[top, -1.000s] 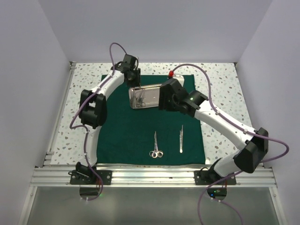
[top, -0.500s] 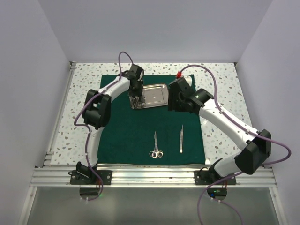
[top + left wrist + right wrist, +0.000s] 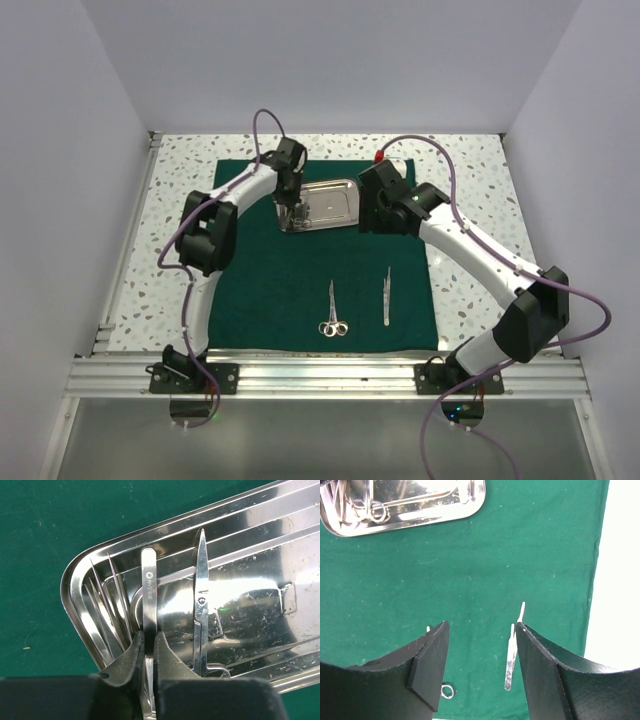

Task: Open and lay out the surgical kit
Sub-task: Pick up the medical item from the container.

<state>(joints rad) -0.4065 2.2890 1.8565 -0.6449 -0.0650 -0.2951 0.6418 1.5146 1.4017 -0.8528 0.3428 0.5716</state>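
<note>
The dark green cloth [image 3: 300, 280] lies spread flat on the table. The steel tray [image 3: 335, 190] sits on its far part. My left gripper [image 3: 292, 207] is down in the tray's left end, shut on a flat steel pair of tweezers [image 3: 149, 587] between its fingertips, gripper [image 3: 148, 636]. Small scissors [image 3: 201, 605] and more thin tweezers [image 3: 107, 610] lie in the tray [image 3: 80, 575] beside it. My right gripper [image 3: 385, 212] hangs open and empty right of the tray, gripper [image 3: 481, 626]. Scissors [image 3: 333, 310] and tweezers [image 3: 387, 297] lie on the near cloth.
Speckled tabletop [image 3: 480, 190] surrounds the cloth. In the right wrist view the laid-out tweezers [image 3: 510, 655] sit close to the right finger, a scissors ring [image 3: 447, 691] shows below, and the tray [image 3: 405, 510] is at the top. White walls enclose the table.
My left gripper came forward from behind the tray down into its left end. My right gripper drew back to the right, off the tray. Little has moved in the last half second.
</note>
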